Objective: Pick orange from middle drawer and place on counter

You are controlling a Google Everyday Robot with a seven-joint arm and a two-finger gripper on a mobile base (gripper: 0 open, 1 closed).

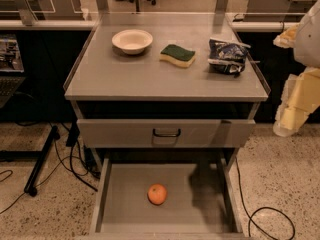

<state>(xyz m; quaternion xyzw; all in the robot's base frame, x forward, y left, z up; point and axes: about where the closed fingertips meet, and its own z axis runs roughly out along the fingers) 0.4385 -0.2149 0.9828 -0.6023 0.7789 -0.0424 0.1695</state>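
Observation:
The orange (pixel 157 194) lies alone on the bare gray floor of the open middle drawer (pixel 125 204), near its center, at the bottom of the view. The gray counter (pixel 150 76) is above it, with a clear panel along its back. My gripper (pixel 292 111) hangs at the far right edge of the view, off the counter's right side, well above and to the right of the orange. It holds nothing that I can see.
On the counter stand a white bowl (pixel 132 40), a green and yellow sponge (pixel 177 55) and a crumpled chip bag (pixel 227 56). A closed drawer front with a black handle (pixel 166 133) is above the open drawer. Cables (pixel 70 164) run over the floor at left.

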